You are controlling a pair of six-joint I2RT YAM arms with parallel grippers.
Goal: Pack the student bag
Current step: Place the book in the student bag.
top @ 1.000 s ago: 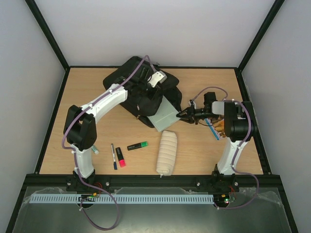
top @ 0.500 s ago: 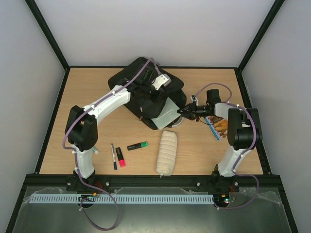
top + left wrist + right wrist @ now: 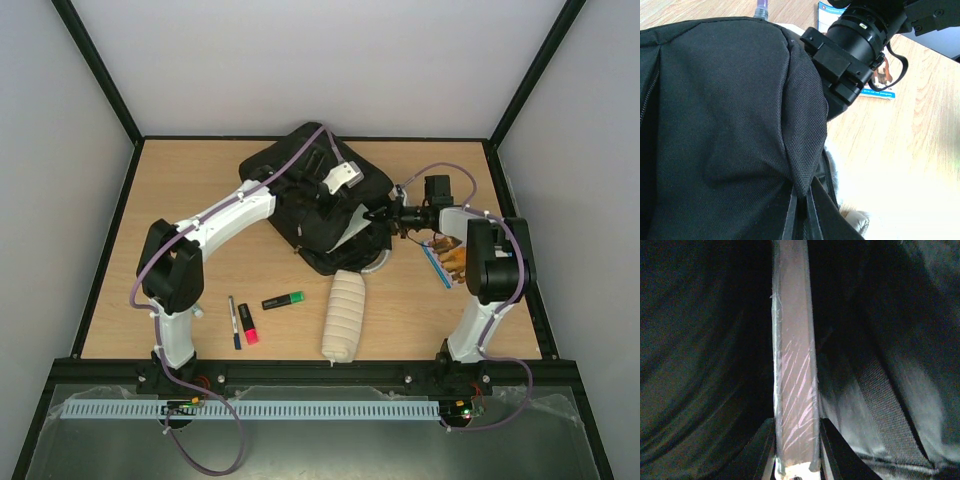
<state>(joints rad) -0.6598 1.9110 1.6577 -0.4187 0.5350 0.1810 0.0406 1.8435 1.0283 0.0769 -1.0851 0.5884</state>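
Observation:
The student bag (image 3: 300, 185) is a large black backpack lying at the back middle of the table. My left gripper (image 3: 804, 212) is shut on a fold of its black fabric (image 3: 740, 115) and holds the mouth up. A thin pale-green notebook (image 3: 792, 365), wrapped in clear film, stands edge-on between my right gripper's fingers (image 3: 832, 450), with dark bag lining on both sides of it. From above, my right gripper (image 3: 386, 216) sits at the bag's right edge, and only a pale corner of the notebook (image 3: 360, 234) shows.
A cream ribbed pencil case (image 3: 342, 315) lies in front of the bag. A green highlighter (image 3: 284, 300), a pink highlighter (image 3: 247, 325) and a pen (image 3: 234, 320) lie front left. A blue-edged packet (image 3: 443, 262) lies under the right arm.
The left gripper has drawn the bag's fabric rightward over the notebook. The right gripper has pushed the notebook backward into the bag, so most of its green cover is now hidden.

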